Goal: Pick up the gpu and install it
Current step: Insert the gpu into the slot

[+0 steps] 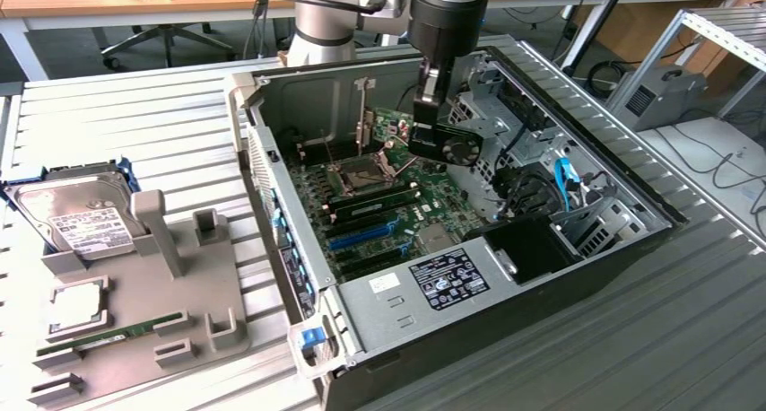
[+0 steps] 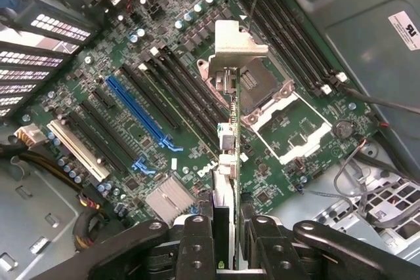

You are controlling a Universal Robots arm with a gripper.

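Grey tabletop (image 1: 143,106) holds the open computer case (image 1: 598,258); inside it my pincer (image 1: 433,142) grips the gpu (image 2: 230,129) by its edge, thin side down over the green board (image 2: 131,63), so it can fit a slot

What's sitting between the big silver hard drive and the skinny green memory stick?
A square silver chip sits there on the grey holder, between the hard drive and the memory stick, in the exterior view.

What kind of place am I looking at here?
Probably a robotics lab or test bench: an open computer case on a slatted metal table, a robot arm over it, and office desks behind.
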